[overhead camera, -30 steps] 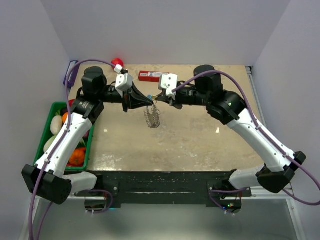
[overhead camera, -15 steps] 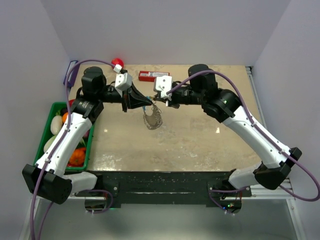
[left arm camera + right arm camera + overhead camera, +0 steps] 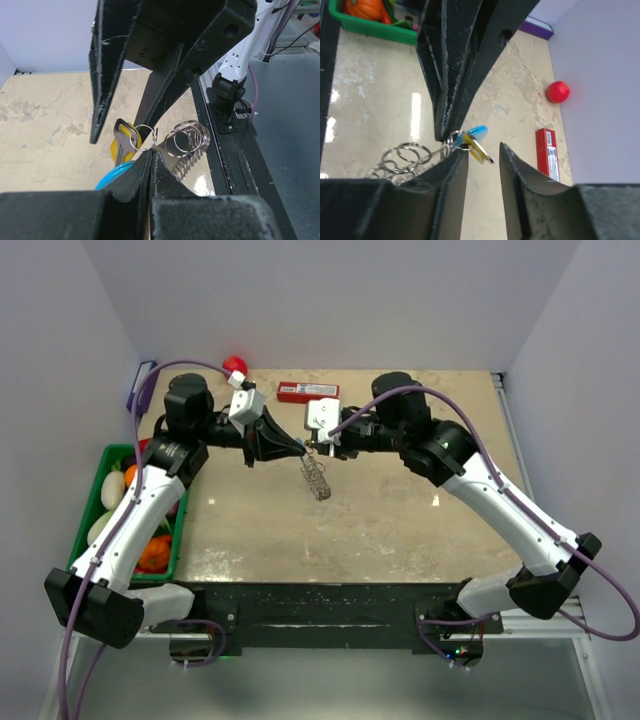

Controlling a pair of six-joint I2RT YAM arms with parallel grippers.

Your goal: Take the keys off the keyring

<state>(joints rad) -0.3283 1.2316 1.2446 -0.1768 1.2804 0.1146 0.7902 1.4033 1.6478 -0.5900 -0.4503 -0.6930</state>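
Observation:
The keyring, a chain of silvery rings with a light-blue tag, hangs above the table between both grippers. My left gripper is shut on one small ring of it, seen in the left wrist view. A small brass-yellow key hangs from that ring beside the blue tag; it also shows in the left wrist view. My right gripper is open, its jaws on either side of the key without gripping it. The chain's loose rings dangle below.
A red rectangular box lies at the back of the table, with a red ball to its left. A green bin of toy produce stands at the left edge. A purple object leans at the back-left wall.
My right gripper has opened. The hanging chain has swung slightly to the right. The left gripper has kept its hold.

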